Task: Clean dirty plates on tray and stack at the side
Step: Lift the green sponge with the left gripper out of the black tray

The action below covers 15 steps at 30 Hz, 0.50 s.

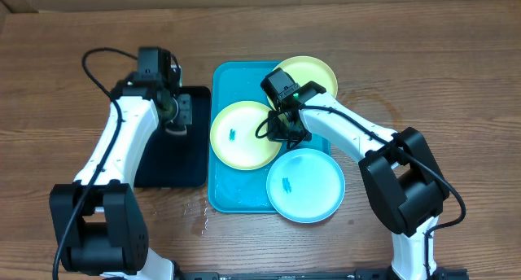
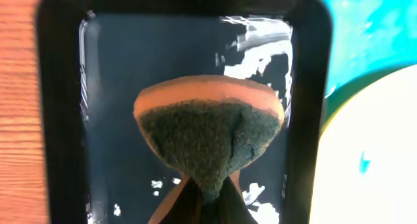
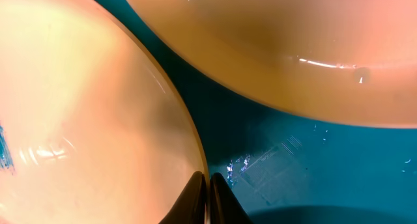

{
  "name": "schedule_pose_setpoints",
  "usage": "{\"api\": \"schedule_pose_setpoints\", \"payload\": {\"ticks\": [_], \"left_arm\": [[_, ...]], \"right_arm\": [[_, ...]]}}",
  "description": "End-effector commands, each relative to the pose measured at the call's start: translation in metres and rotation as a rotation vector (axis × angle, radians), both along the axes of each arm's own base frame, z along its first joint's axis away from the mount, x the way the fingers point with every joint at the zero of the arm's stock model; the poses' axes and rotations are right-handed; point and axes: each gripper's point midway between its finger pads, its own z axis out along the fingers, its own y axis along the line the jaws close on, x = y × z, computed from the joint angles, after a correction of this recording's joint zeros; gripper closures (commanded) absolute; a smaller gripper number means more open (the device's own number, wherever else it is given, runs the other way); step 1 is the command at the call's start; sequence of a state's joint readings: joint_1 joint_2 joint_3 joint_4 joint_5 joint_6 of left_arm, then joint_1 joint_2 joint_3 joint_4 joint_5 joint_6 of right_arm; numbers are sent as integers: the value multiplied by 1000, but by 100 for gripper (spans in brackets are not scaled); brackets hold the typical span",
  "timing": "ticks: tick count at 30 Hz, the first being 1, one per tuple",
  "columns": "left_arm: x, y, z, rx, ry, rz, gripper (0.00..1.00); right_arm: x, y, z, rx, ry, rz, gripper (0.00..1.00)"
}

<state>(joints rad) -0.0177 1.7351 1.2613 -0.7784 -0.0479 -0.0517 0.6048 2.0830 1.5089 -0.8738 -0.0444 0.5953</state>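
Observation:
On the turquoise tray (image 1: 232, 194) lie three plates. A yellow-green plate (image 1: 240, 137) with a small blue smudge sits in the middle, and my right gripper (image 1: 285, 132) is shut on its right rim. In the right wrist view the dark fingertips (image 3: 195, 195) pinch that plate's edge (image 3: 85, 107). A second yellow-green plate (image 1: 309, 72) overhangs the tray's far right corner. A light blue plate (image 1: 308, 186), also smudged, lies at the near right. My left gripper (image 1: 173, 121) hovers over the black tray (image 1: 167, 166), shut on a sponge (image 2: 208, 133) with an orange back and a dark green scrub face.
The black tray (image 2: 58, 120) lies directly left of the turquoise tray (image 2: 371, 28), its floor wet and glinting. Bare wooden table surrounds both trays. Water drops sit on the wood near the turquoise tray's front left corner (image 1: 199, 219).

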Motion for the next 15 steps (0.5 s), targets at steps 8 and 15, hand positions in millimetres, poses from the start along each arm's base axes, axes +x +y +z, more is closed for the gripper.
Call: {"api": "schedule_pose_setpoints", "payload": {"ticks": [8,15], "left_arm": [[-36,5,-67,15,77,25,96],[-34,7,-64,23,76,35,96]], "right_arm": [[7,11,10,28,-39,9,94],[7,10,10,26,-35,9,94]]}}
